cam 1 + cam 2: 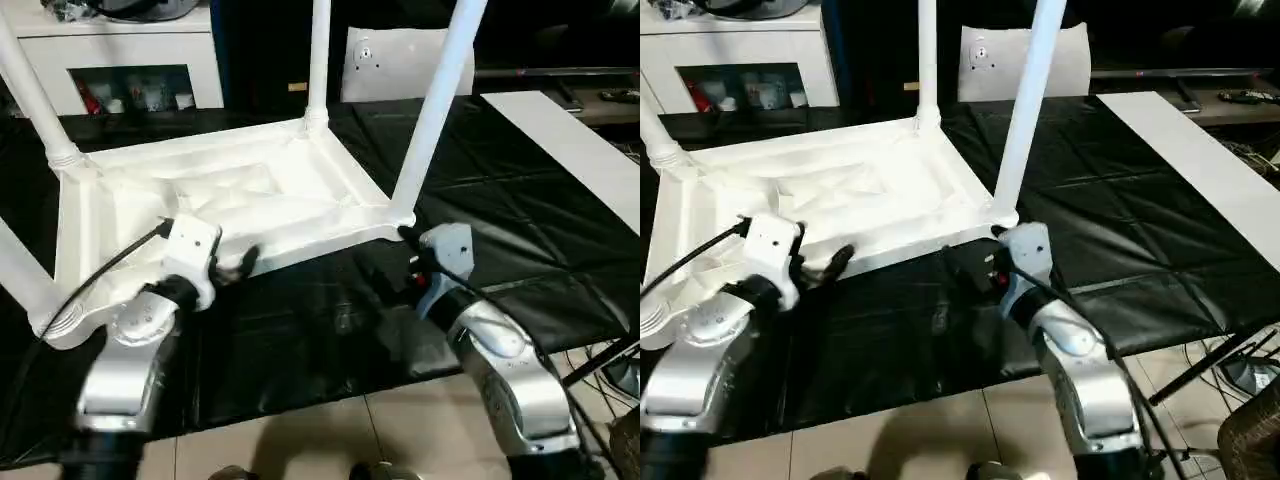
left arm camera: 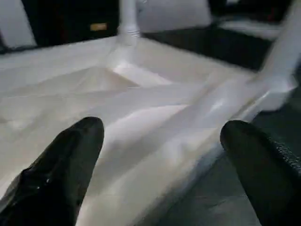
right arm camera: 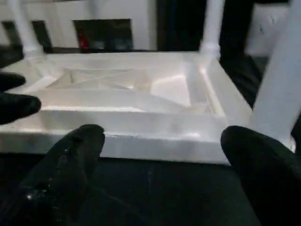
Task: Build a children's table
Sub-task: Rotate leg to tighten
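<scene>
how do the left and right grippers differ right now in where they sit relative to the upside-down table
The left gripper reaches over the near rim of the table top; the right gripper sits off it, over the black sheet. The left is mid-edge; the right is by the corner leg. Both are open, holding nothing.

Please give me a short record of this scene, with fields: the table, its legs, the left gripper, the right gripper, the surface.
table: white children's table, upside down, ribbed underside up
legs: four legs standing up from the corner sockets
left gripper: left gripper open, at the table's near rim, holding nothing
right gripper: right gripper open, near the right front corner, holding nothing
surface: black cover on the workbench
</scene>
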### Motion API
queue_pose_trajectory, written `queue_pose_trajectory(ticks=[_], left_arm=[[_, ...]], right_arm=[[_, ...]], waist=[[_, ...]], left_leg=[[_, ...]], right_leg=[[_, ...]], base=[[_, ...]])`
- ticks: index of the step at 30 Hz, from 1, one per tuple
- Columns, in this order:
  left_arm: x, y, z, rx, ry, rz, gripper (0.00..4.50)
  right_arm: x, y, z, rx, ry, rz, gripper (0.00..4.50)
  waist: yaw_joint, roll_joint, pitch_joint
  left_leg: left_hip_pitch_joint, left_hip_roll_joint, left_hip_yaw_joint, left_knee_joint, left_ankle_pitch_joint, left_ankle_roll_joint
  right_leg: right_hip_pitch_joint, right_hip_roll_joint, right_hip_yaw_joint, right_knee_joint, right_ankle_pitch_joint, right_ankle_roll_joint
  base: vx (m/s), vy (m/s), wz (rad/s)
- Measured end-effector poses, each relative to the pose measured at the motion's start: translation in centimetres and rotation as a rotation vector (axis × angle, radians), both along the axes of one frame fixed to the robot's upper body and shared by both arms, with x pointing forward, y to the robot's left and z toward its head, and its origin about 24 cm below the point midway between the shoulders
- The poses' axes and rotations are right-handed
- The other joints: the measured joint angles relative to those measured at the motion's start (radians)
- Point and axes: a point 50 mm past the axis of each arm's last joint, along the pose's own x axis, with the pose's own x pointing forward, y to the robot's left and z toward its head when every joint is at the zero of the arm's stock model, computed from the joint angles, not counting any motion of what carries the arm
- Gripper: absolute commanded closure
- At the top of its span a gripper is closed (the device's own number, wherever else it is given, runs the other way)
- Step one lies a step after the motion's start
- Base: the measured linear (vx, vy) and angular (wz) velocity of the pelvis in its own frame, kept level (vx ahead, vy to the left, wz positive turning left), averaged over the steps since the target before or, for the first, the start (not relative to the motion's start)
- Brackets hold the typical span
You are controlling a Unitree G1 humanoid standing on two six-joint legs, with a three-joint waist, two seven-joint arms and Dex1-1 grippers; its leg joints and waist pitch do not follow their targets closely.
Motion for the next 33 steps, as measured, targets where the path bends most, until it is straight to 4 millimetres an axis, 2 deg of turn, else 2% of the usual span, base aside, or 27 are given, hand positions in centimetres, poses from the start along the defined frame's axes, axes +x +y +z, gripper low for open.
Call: queue_pose_trajectory(ticks=[3,4,5,6,7,8,9,10,11,12,13,14,15,16,17,18,19,20,21,22,23,25,30,33], left_arm=[[-0.4,0.2,-0.3,-0.006,0.011,0.013,0.01],[-0.7,0.3,-0.2,0.001,-0.005,0.022,0.01],[-0.8,0.2,-0.1,0.004,-0.017,0.024,0.01],[-0.8,0.2,0.2,0.006,-0.03,0.029,0.01],[-0.9,0.3,0.4,0.004,-0.038,0.043,0.01],[-1.0,0.4,0.3,-0.004,-0.035,0.061,0.01],[-1.2,0.6,0.3,-0.013,-0.031,0.084,0.01],[-1.4,0.7,0.2,-0.014,-0.025,0.103,0.01],[-1.5,0.8,0.2,-0.01,-0.021,0.111,0.01],[-1.5,0.8,0.2,-0.007,-0.02,0.116,0.01],[-1.5,0.8,0.2,-0.006,-0.019,0.117,0.01],[-1.6,0.8,0.1,0.0,-0.019,0.121,0.01],[-1.7,0.8,0.0,0.006,-0.021,0.124,0.01],[-1.8,0.8,0.2,0.01,-0.037,0.12,0.01],[-1.9,0.8,0.5,0.013,-0.053,0.119,0.01],[-2.0,1.0,0.7,0.024,-0.06,0.122,0.01],[-2.3,1.4,0.5,0.028,-0.049,0.146,0.01],[-2.5,1.8,0.3,0.028,-0.037,0.174,0.01],[-2.8,2.2,0.1,0.03,-0.029,0.198,0.01],[-3.1,2.6,-0.1,0.036,-0.013,0.224,0.01],[-3.2,2.8,-0.3,0.037,-0.001,0.232,0.01],[-3.7,2.9,-0.7,0.037,0.016,0.237,0.01],[-4.6,2.8,-0.8,0.003,0.021,0.24,0.01],[-5.3,3.0,-1.0,0.001,0.036,0.248,0.01]], right_arm=[[-0.2,-0.3,0.0,-0.014,0.009,-0.009,0.0],[-0.4,-0.4,0.1,-0.022,0.006,-0.005,0.0],[-0.5,-0.4,0.0,-0.026,0.009,-0.007,0.0],[-0.6,-0.4,-0.1,-0.026,0.012,-0.008,0.0],[-0.6,-0.1,-0.1,-0.024,0.011,0.003,0.0],[-0.6,0.2,-0.1,-0.018,0.012,0.011,0.0],[-0.6,0.4,0.0,-0.014,0.01,0.02,0.0],[-0.5,0.5,0.1,-0.015,0.01,0.024,0.0],[-0.5,0.4,0.1,-0.02,0.013,0.024,0.0],[-0.5,0.3,0.1,-0.026,0.016,0.023,0.0],[-0.5,0.2,0.1,-0.029,0.018,0.022,0.0],[-0.5,0.0,0.0,-0.029,0.02,0.014,0.0],[-0.5,-0.1,0.1,-0.024,0.019,0.007,0.0],[-0.4,-0.2,0.1,-0.014,0.02,-0.003,0.0],[-0.4,-0.3,0.2,-0.006,0.018,-0.01,0.0],[-0.4,-0.3,0.0,0.003,0.026,-0.018,0.0],[-0.5,0.2,0.0,0.007,0.028,0.002,0.0],[-0.5,0.4,0.1,0.007,0.023,0.015,0.0],[-0.6,0.3,0.1,0.002,0.023,0.02,0.0],[-0.6,0.1,0.0,-0.005,0.023,0.028,0.0],[-0.6,0.0,0.0,-0.01,0.024,0.032,0.0],[-0.8,-0.1,0.0,0.0,0.032,0.042,0.0],[-1.0,0.0,0.2,0.003,0.027,0.064,0.0],[-1.1,0.0,0.0,0.002,0.044,0.067,0.0]], waist=[[-0.001,0.0,0.0],[0.0,0.001,0.0],[-0.009,0.008,-0.001],[-0.013,0.007,-0.001],[-0.021,0.009,0.0],[-0.021,0.01,0.0],[-0.021,0.009,0.0],[-0.013,0.01,0.0],[-0.004,0.007,0.0],[0.005,0.006,0.001],[0.008,0.005,0.001],[0.014,0.003,0.002],[0.016,0.003,0.001],[0.021,0.009,0.0],[0.025,0.024,-0.003],[0.024,0.022,-0.004],[0.019,0.022,-0.006],[0.014,0.022,-0.006],[0.01,0.019,-0.008],[0.006,0.015,-0.01],[0.004,0.013,-0.01],[-0.005,0.008,-0.01],[-0.034,-0.001,-0.014],[-0.057,-0.001,-0.014]], left_leg=[[-0.001,0.001,0.0,0.0,0.0,0.0],[-0.011,-0.002,-0.009,0.0,0.0,0.0],[-0.023,-0.007,-0.035,0.002,0.0,0.0],[-0.031,-0.008,-0.052,0.003,0.001,-0.001],[-0.036,-0.012,-0.081,0.005,0.004,-0.006],[-0.037,-0.013,-0.094,0.005,0.005,-0.009],[-0.045,-0.019,-0.108,0.005,0.004,-0.011],[-0.05,-0.023,-0.121,0.003,0.003,-0.014],[-0.053,-0.027,-0.123,0.001,0.002,-0.014],[-0.057,-0.029,-0.122,0.013,-0.008,0.003],[-0.065,-0.026,-0.114,0.04,-0.022,0.025],[-0.077,-0.029,-0.105,0.123,-0.025,0.03],[-0.072,-0.032,-0.102,0.152,-0.025,0.03],[-0.041,-0.021,-0.099,0.112,-0.026,0.029],[-0.008,-0.001,-0.098,0.048,-0.051,-0.02],[-0.011,0.002,-0.082,0.053,-0.045,-0.015],[-0.009,-0.002,-0.075,0.057,-0.044,-0.001],[-0.009,-0.007,-0.074,0.061,-0.048,0.003],[-0.008,-0.013,-0.071,0.062,-0.051,0.002],[-0.004,-0.014,-0.061,0.062,-0.05,0.002],[0.002,-0.012,-0.052,0.061,-0.05,0.002],[0.015,-0.013,-0.045,0.057,-0.05,0.002],[0.017,-0.014,-0.047,0.045,-0.05,0.002],[0.017,-0.012,-0.047,0.039,-0.05,0.001]], right_leg=[[-0.002,0.001,-0.001,0.0,0.0,0.0],[0.001,-0.002,-0.009,0.0,0.0,0.001],[0.007,-0.005,-0.029,-0.003,-0.002,0.002],[0.01,-0.002,-0.038,-0.006,-0.002,0.001],[0.016,0.0,-0.055,-0.005,-0.004,-0.002],[0.02,0.001,-0.064,-0.002,-0.008,-0.006],[0.023,-0.001,-0.074,0.005,-0.015,-0.01],[0.025,-0.004,-0.088,0.007,-0.022,-0.009],[0.025,-0.01,-0.098,0.007,-0.024,-0.009],[0.027,-0.022,-0.114,0.007,-0.026,-0.01],[0.031,-0.031,-0.122,0.006,-0.027,-0.008],[0.037,-0.049,-0.124,0.006,-0.028,-0.005],[0.04,-0.064,-0.125,0.006,-0.028,0.001],[0.041,-0.073,-0.124,0.006,-0.026,0.007],[0.038,-0.066,-0.124,0.008,-0.022,0.011],[0.036,-0.06,-0.11,0.005,-0.021,0.009],[0.031,-0.034,-0.062,0.006,-0.023,-0.015],[0.031,-0.021,-0.031,0.006,-0.021,-0.028],[0.031,-0.016,-0.008,0.004,-0.02,-0.029],[0.033,-0.018,0.01,0.004,-0.02,-0.029],[0.037,-0.018,0.019,0.004,-0.022,-0.024],[0.039,-0.017,0.032,0.003,-0.043,0.012],[0.039,-0.018,0.029,0.0,-0.052,0.027],[0.034,-0.018,0.025,0.0,-0.052,0.027]], base=[[0.0,0.0,0.0],[0.0,0.0,0.0],[-0.028,-0.02,0.21],[0.003,-0.05,0.48],[0.003,-0.05,0.48],[0.039,-0.083,0.57],[-0.031,-0.086,0.48],[-0.031,-0.086,0.48],[-0.042,-0.072,0.35],[-0.016,-0.045,0.39],[-0.016,-0.045,0.39],[-0.019,0.014,0.38],[-0.011,0.071,0.28],[-0.011,0.071,0.28],[-0.016,0.112,0.15],[-0.017,0.16,0.13],[-0.017,0.16,0.13],[-0.024,0.174,0.14],[-0.029,0.125,0.1],[-0.029,0.125,0.1],[-0.029,0.067,0.12],[0.0,0.0,0.0],[0.0,0.0,0.0],[0.0,0.0,0.0]])
